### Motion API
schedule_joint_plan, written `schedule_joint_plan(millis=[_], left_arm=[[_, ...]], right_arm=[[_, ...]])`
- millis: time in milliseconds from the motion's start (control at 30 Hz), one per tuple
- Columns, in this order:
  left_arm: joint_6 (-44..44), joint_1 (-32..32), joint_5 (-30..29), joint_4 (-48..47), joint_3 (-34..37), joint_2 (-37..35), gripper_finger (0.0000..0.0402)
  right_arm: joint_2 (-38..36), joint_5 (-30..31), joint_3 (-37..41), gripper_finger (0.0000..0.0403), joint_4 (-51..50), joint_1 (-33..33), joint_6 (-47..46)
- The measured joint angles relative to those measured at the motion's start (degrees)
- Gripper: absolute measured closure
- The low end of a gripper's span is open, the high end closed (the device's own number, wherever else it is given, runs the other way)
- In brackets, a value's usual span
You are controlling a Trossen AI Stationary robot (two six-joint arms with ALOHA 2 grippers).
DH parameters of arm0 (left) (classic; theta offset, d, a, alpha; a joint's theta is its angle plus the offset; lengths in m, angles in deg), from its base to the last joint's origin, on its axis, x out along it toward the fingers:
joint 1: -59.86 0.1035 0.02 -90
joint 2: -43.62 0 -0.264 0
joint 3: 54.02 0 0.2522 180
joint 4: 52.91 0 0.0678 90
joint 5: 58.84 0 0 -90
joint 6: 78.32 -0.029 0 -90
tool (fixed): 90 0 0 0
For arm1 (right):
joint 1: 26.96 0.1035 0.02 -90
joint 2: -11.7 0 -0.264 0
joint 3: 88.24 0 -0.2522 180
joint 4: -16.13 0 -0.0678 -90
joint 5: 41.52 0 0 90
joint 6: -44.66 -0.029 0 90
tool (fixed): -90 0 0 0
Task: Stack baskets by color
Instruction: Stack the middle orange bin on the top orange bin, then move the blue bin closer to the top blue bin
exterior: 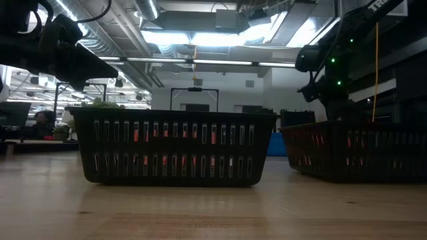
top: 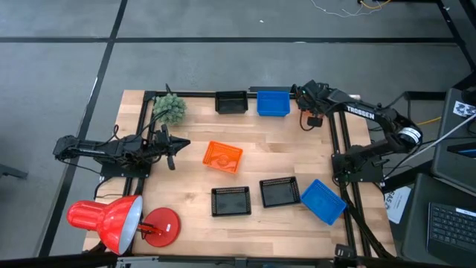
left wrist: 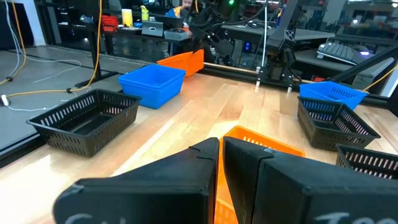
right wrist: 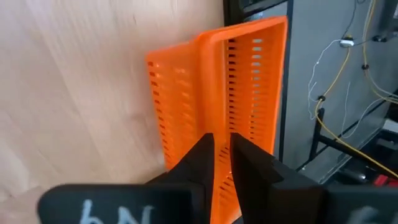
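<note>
**Two orange baskets in play, one clamped at the far edge**

High view: six baskets lie on the table (top: 282, 160). A black basket (top: 231, 102) and a blue basket (top: 273, 103) sit side by side at the far edge; an orange basket (top: 222, 156) lies mid-table; two black ones (top: 230, 201) and (top: 280, 192) and a tilted blue one (top: 323, 201) line the near side. The left gripper (top: 178, 144) hangs just beside the mid-table orange basket. The right gripper (top: 303, 97) is at the far edge, beside the blue basket.

Low view: a black basket fills the foreground, another stands to its right; the grippers show at upper left and upper right.

Left wrist view: the left fingers (left wrist: 186, 168) are pressed together, holding nothing, with the orange rim just beyond them.

Right wrist view: the right fingers (right wrist: 202, 155) pinch the wall of a second orange basket (right wrist: 217, 93), which hangs tilted above the table edge.

Risk, as I judge it: the pinch is on a thin perforated wall, so the basket could swing or slip on the carry, or land skewed on the mid-table one. The left gripper nearby could also get in the way.
</note>
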Motion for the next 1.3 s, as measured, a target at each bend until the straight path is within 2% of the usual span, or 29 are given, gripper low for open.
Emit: schedule_joint_plan(millis=[167,367,533,667,767,867,933,1000,1067,1300], left_arm=[[0.02,-0.02,0.00,0.00,0.00,0.01,0.0388],[0.08,0.00,0.00,0.02,0.00,0.02,0.0388],[0.06,0.00,0.00,0.01,0.00,0.01,0.0388],[0.04,-0.02,0.00,0.02,-0.02,0.00,0.0388],[0.08,-0.01,0.00,0.02,-0.01,0.01,0.0388],[0.09,-0.01,0.00,0.02,-0.01,0.02,0.0388],[0.06,-0.02,0.00,0.02,0.00,0.02,0.0388],[0.03,-0.02,0.00,0.02,0.00,0.00,0.0388],[0.02,0.00,0.00,0.00,0.00,0.00,0.0388],[-0.04,-0.01,0.00,0.00,-0.01,0.01,0.0388]], right_arm=[[-1.61,-2.79,-0.02,0.0339,-2.27,0.26,-0.79],[-1.61,0.48,-0.02,0.0275,-3.49,1.17,-6.46],[-1.61,3.50,-0.57,0.0250,-7.69,6.87,-16.95],[-1.61,1.26,-4.86,0.0257,-13.55,13.63,-28.76],[-1.61,-5.55,-9.72,0.0268,-20.58,18.18,-40.62],[-1.65,-19.20,-14.10,0.0277,-27.10,21.43,-54.14],[-1.65,-28.20,-15.47,0.0281,-30.77,23.88,-59.22],[-1.65,-34.39,-15.38,0.0283,-34.40,26.96,-60.31],[-1.65,-37.63,-13.97,0.0284,-37.25,30.39,-63.04],[-1.64,-47.53,-7.86,0.0284,-42.72,45.19,-85.58]])
